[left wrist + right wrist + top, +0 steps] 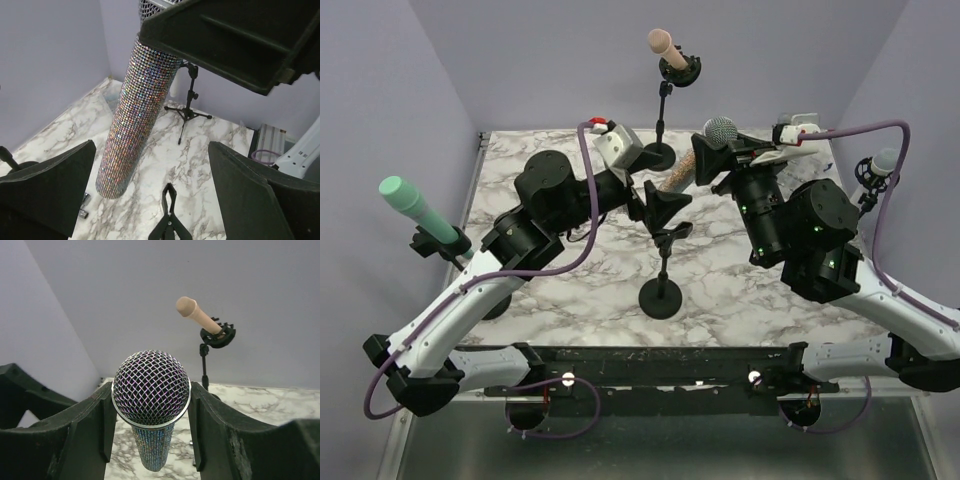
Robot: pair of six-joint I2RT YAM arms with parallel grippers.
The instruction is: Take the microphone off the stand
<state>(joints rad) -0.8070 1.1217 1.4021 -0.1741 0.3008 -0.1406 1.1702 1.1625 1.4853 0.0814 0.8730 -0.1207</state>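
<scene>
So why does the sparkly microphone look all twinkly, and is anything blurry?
Left wrist: the glitter-covered microphone throws tiny coloured glints; the near fingers look dark, with little detail. Right wrist: its mesh head is sharp. Top external: even light, faint shadows on the table.

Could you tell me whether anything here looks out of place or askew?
Only the glitter microphone: it is off the centre stand, whose clip sits empty, and held in the air by the right gripper, clamped below its mesh head. Nothing looks spilled or damaged.

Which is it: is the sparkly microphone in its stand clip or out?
Out. The right tool grips the sparkly microphone below its head, and its base hangs free beside the empty clip.
</scene>
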